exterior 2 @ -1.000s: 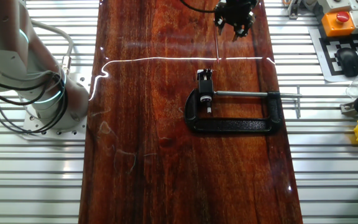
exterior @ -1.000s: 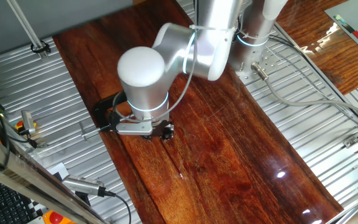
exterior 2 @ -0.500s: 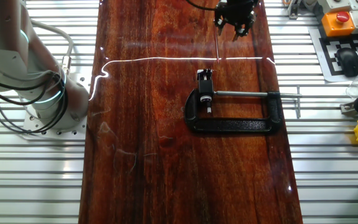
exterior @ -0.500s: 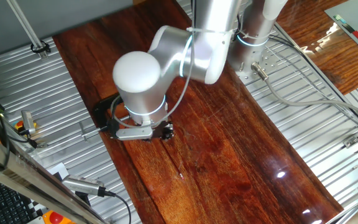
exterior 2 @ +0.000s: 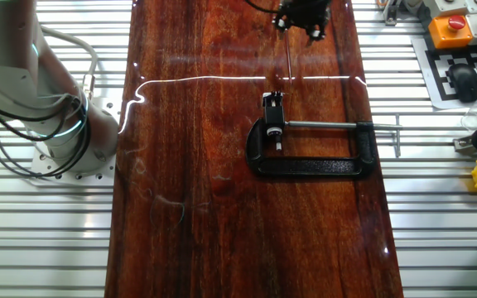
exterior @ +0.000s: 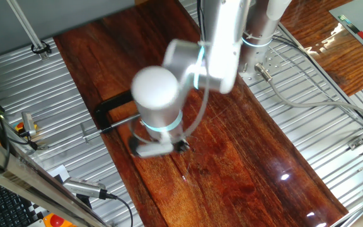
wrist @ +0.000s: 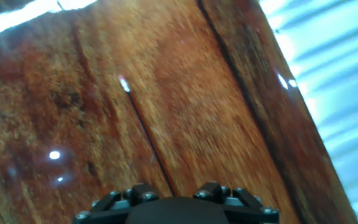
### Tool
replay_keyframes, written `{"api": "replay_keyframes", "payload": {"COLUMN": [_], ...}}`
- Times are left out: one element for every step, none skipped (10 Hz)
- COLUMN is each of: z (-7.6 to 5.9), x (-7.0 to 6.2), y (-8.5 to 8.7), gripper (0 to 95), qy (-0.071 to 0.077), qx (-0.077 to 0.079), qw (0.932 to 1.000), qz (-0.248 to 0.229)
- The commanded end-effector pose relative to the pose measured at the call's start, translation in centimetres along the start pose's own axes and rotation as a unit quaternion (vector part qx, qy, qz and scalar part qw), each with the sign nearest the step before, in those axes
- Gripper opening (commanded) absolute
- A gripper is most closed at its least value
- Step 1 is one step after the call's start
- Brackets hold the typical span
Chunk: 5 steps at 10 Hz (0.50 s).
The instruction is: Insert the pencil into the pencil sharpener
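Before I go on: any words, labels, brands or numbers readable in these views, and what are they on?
None can be read in any view.
Black-and-white square-pattern card at the table's edge: a coded marker, no letters.
Orange box with a red button: no legible label.
Coloured tags on the board in the far corner: too small to read.
Clamp, pencil sharpener, pencil: no markings visible.
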<state>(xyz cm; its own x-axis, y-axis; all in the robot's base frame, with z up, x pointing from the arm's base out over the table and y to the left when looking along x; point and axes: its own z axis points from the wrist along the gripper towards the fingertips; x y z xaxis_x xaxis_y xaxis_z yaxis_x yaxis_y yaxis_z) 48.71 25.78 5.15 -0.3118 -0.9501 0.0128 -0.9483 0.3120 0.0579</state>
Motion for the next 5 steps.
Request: {"api": "replay_keyframes", "payload": {"z": [0.03,0.03,0.03,0.03,0.03], "x": [-0.08,-0.08,-0.08,-0.08,-0.08], "y": [0.25,0.25,0.25,0.25,0.25], "gripper": [57.0,57.0,57.0,57.0,57.0], "qy": [0.001,0.002,0.003,0.007,0.005], "qx": [0.003,0.004,0.006,0.009,0.008], "qw": [1.0000,1.0000,1.0000,0.9993,0.9982], "qz": [0.007,0.006,-0.004,-0.036,-0.058]}}
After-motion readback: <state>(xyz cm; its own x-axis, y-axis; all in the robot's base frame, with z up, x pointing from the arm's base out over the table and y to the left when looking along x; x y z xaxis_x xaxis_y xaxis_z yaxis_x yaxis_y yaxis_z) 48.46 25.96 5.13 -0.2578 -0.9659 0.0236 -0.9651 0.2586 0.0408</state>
